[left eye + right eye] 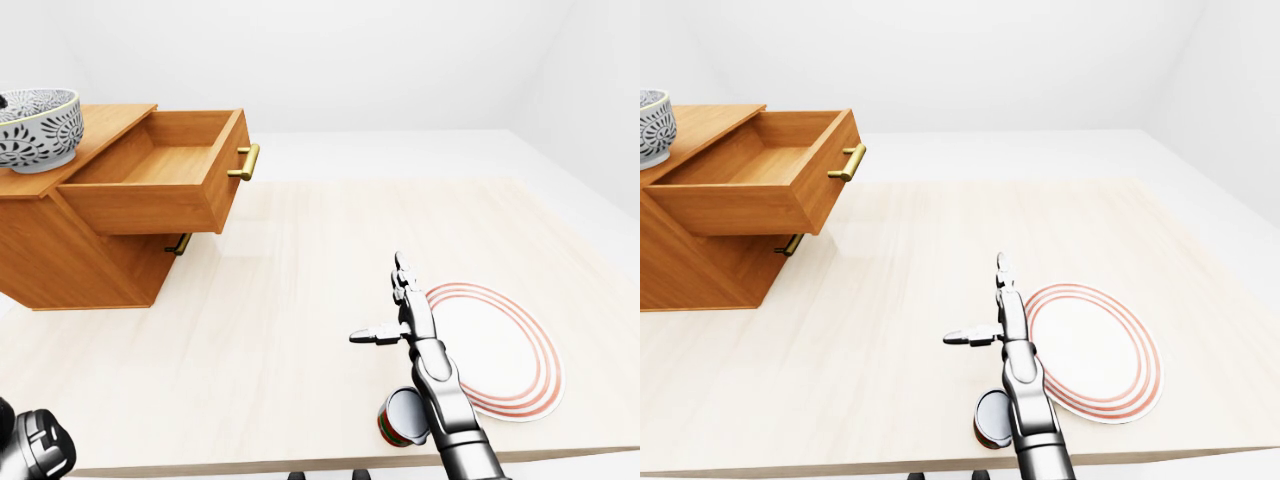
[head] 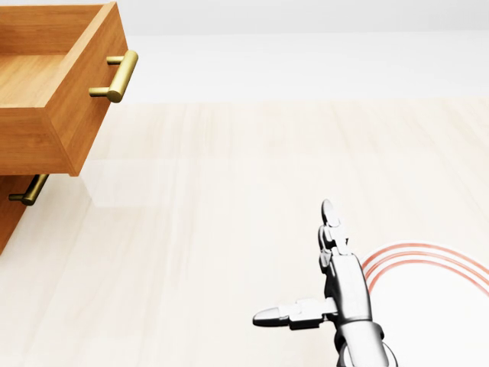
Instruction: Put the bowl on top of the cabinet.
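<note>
The pale wooden bench (image 1: 300, 250) fills most of my eye views. At its left stands the wooden cabinet (image 1: 70, 265), with its upper drawer (image 1: 160, 185) pulled out to the right and showing bare wood inside. The lower drawer is closed.

On the right side of the bench lies a flat white plate (image 1: 500, 350) with red rings round its rim.

The bowl (image 1: 38, 130), white with a dark pattern, sits upright on top of the cabinet, at the left of the open drawer. The left edge of both eye views cuts it off.

My right hand (image 1: 413, 318) is over the bench just left of the plate. It is wide open and holds nothing, with the fingers straight toward the top of the view and the thumb out to the left. I cannot tell how high above the wood it is.

A small cup (image 1: 403, 417) with red and green bands lies on its side near the bottom edge of the bench, beside my right forearm and close to the plate.

Each drawer has a brass handle: the upper handle (image 1: 246, 162) and the lower handle (image 1: 180, 244).

Of my left arm (image 1: 35, 450) only a dark rounded part shows, in the bottom left corner of the left-eye view. I cannot tell how that hand is set.
</note>
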Robot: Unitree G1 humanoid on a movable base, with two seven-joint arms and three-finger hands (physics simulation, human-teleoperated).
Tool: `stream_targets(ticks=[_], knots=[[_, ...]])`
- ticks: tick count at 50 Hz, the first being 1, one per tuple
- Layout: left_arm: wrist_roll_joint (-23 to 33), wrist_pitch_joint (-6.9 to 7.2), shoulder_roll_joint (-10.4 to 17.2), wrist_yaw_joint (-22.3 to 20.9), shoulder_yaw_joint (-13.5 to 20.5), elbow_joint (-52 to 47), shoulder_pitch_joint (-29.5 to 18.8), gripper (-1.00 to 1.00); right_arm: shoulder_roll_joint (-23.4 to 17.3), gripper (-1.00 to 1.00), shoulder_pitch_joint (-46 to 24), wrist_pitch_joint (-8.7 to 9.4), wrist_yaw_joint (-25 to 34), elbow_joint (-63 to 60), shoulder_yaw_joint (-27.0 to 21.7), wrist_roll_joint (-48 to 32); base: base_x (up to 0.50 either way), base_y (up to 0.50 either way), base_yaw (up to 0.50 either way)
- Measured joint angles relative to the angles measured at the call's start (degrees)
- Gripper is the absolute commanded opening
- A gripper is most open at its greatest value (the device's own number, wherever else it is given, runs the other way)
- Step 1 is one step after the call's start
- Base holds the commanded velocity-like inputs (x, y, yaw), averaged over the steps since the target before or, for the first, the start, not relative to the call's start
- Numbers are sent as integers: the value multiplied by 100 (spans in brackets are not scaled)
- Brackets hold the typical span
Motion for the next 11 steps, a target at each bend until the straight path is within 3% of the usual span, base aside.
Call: stream_targets(ticks=[4, 11], knots=[[115, 0, -221, -384, 54, -835, 95, 100, 1, 100, 13, 10, 1, -30, 5, -3, 0, 0, 0], [596, 0, -885, -1040, 42, -1685, 145, 100, 3, 100, 23, 28, 2, -69, 9, -5, 0, 0, 0]])
